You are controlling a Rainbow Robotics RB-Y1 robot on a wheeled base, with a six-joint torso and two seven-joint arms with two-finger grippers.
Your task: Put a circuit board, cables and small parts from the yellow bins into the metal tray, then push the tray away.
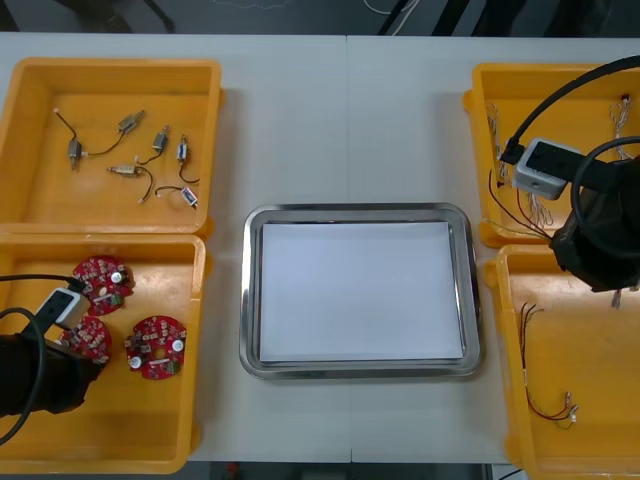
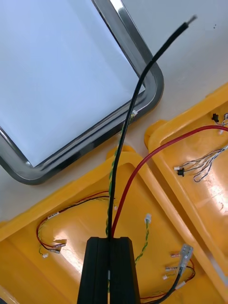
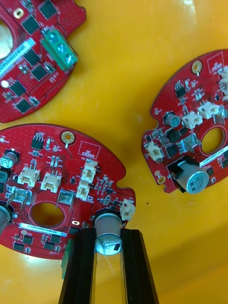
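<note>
Down in the near left yellow bin (image 1: 100, 440), my left gripper (image 3: 108, 240) is shut on a round red circuit board (image 3: 52, 190), its fingers clasping the board's silver cylinder. Two more boards (image 3: 190, 137) lie close by; the front view shows them (image 1: 155, 346) beside my left arm. Over the near right bin (image 2: 71, 247), my right gripper (image 2: 109, 240) is shut on a black cable (image 2: 137, 95) and a red cable (image 2: 156, 152) that rise from between its fingers. The black cable's free end reaches over the corner of the metal tray (image 2: 147, 71).
The tray (image 1: 360, 215), white inside, lies at the table's middle with nothing in it. Small metal parts (image 1: 130, 160) with black leads lie in the far left bin. Thin cables lie in the far right bin (image 2: 204, 166) and the near right bin (image 1: 545, 400).
</note>
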